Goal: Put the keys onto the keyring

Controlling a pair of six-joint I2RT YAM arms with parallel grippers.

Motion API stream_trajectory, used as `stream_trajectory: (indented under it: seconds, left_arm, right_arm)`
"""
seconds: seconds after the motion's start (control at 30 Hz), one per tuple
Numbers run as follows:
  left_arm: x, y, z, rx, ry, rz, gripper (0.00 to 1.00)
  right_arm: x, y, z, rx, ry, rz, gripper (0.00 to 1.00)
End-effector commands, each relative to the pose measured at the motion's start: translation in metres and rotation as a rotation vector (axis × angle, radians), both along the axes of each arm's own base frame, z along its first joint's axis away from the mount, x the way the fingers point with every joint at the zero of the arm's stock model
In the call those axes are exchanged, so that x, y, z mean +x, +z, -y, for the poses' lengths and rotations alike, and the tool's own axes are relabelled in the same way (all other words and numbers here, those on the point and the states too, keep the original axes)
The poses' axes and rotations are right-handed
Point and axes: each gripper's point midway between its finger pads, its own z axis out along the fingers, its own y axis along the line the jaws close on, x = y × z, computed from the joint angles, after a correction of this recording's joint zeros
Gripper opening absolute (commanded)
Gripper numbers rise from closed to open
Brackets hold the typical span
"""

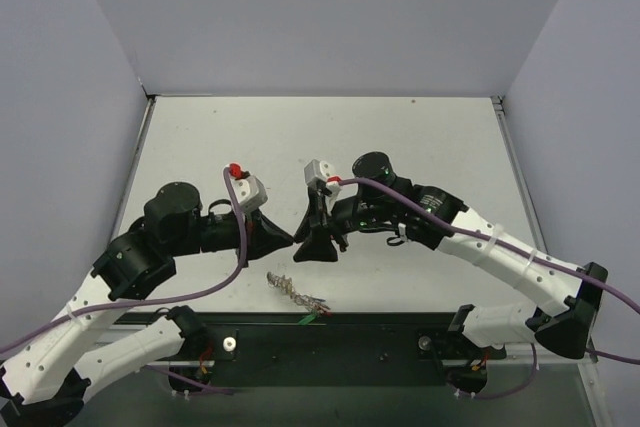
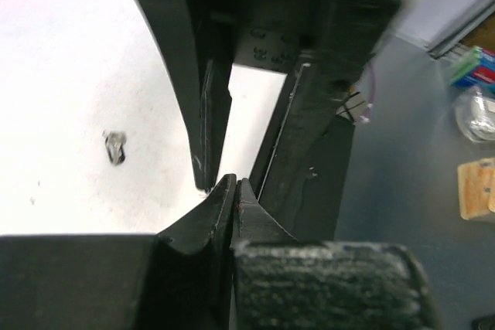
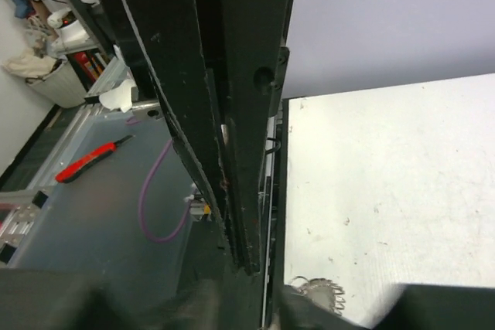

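The keyring (image 1: 295, 290), a silvery coil-rimmed ring, is in mid-air above the white table's front edge, in front of both grippers. Small coloured keys (image 1: 318, 305) cluster at its right end, with a green bit by the black rail. The right wrist view shows the ring (image 3: 319, 293) low down beside the rail. My left gripper (image 1: 288, 240) (image 2: 234, 189) is shut with nothing visible between its tips. My right gripper (image 1: 320, 245) faces it tip to tip, above the table. Its fingers (image 2: 205, 113) stand apart, bare table showing between them.
A black rail (image 1: 330, 332) runs along the table's front edge, just in front of the keyring. A small silvery metal piece (image 2: 114, 147) lies alone on the table in the left wrist view. Grey walls (image 1: 330, 17) enclose the back and sides.
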Motion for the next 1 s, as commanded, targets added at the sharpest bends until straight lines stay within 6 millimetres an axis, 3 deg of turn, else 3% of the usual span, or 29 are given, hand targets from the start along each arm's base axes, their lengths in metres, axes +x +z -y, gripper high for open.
stream_trajectory:
  seconds: [0.0, 0.07, 0.1, 0.17, 0.27, 0.4, 0.53, 0.6, 0.8, 0.9, 0.97]
  left_arm:
    - [0.036, -0.044, -0.012, 0.068, 0.246, -0.07, 0.2]
    - [0.045, -0.064, -0.016, 0.085, 0.315, -0.109, 0.4]
    - [0.049, -0.083, -0.02, 0.108, 0.369, -0.162, 0.46]
    - [0.055, -0.098, -0.025, 0.121, 0.416, -0.2, 0.55]
    - [0.063, -0.119, -0.039, 0.174, 0.499, -0.245, 0.6]
    - [0.08, -0.128, -0.06, 0.161, 0.602, -0.296, 0.67]
    - [0.09, -0.152, -0.067, 0.135, 0.654, -0.425, 0.7]
    - [0.085, -0.178, -0.067, 0.149, 0.659, -0.539, 0.85]
    - [0.071, -0.224, -0.064, 0.16, 0.714, -0.744, 0.88]
    - [0.059, -0.238, -0.063, 0.222, 0.73, -0.777, 0.88]
    - [0.052, -0.245, -0.062, 0.309, 0.761, -0.725, 0.88]
  right_arm:
    - [0.007, -0.021, 0.001, -0.036, -0.05, 0.012, 0.5]
    - [0.007, -0.04, 0.004, -0.078, -0.063, -0.022, 0.61]
    - [0.006, -0.047, 0.005, -0.096, -0.065, -0.041, 0.64]
    - [0.0, -0.064, 0.007, -0.129, -0.058, -0.087, 0.68]
    - [-0.006, -0.081, 0.008, -0.151, -0.077, -0.135, 0.71]
    - [-0.001, -0.101, 0.004, -0.158, -0.163, -0.164, 0.76]
    - [-0.001, -0.13, -0.002, -0.224, -0.255, -0.186, 0.78]
    - [0.008, -0.156, 0.0, -0.285, -0.339, -0.189, 0.78]
    - [0.023, -0.215, 0.012, -0.435, -0.546, -0.254, 0.79]
    - [0.031, -0.225, 0.021, -0.452, -0.648, -0.278, 0.79]
    - [0.04, -0.222, 0.028, -0.434, -0.707, -0.269, 0.79]
